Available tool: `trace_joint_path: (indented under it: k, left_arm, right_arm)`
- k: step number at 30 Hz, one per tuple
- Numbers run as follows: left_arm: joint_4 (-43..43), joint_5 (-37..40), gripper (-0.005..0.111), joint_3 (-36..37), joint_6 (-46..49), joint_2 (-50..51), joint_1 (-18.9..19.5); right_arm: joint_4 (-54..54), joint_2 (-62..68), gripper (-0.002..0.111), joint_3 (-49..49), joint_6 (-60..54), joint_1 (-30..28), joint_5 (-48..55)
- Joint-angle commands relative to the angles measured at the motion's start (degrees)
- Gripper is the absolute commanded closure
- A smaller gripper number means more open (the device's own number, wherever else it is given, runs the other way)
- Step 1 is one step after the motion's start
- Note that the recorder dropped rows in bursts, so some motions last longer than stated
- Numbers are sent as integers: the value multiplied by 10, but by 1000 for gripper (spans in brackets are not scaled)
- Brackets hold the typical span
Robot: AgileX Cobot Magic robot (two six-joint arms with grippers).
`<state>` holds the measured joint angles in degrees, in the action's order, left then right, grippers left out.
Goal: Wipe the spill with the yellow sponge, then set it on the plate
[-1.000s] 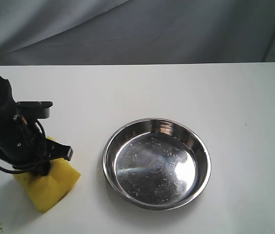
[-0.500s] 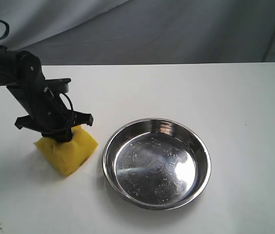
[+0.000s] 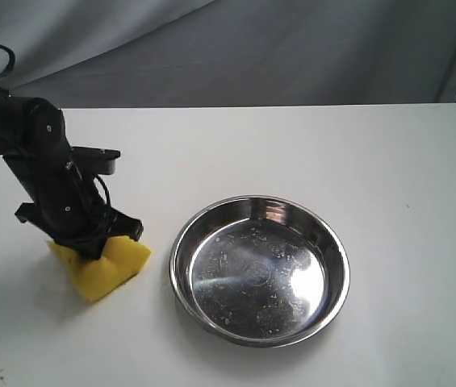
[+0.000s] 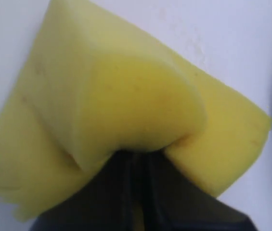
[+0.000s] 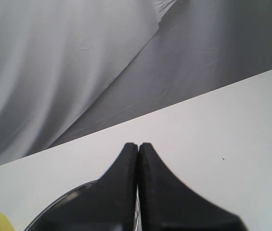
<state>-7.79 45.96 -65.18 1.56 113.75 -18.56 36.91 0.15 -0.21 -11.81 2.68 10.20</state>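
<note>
The yellow sponge (image 3: 102, 266) lies pressed on the white table at the left, pinched in my left gripper (image 3: 90, 248), which is shut on it from above. Up close, the yellow sponge (image 4: 126, 106) bulges around the dark fingers (image 4: 126, 192) squeezing its middle. The plate (image 3: 181, 242), a round shiny steel dish, sits just right of the sponge with nothing in it. No spill shows; the sponge and arm cover the spot under them. My right gripper (image 5: 138, 147) is shut on nothing, above the table near the plate's rim (image 5: 58, 201); the exterior view does not show it.
A grey cloth backdrop (image 3: 292, 48) hangs behind the table's far edge. White tabletop (image 3: 405, 177) stretches to the right of the plate. A few dark specks (image 3: 2, 374) mark the near left corner.
My left gripper carried the sponge from the near left away toward the far edge and to the right, then drew it back a little toward the near side, sliding it over the table.
</note>
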Motion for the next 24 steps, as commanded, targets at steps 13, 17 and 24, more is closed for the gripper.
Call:
trace_joint_path:
  k: [13,17,24]
  left_arm:
    - [-11,82,107,237,25,-90,-8]
    - [-36,74,107,238,16,-95,-8]
    - [-50,90,107,126,15,-45,-8]
  right_arm:
    - [-2,-1,108,2,-1,2,-2]
    - [-2,-1,108,2,-1,2,-2]
    - [-2,-1,108,2,-1,2,-2]
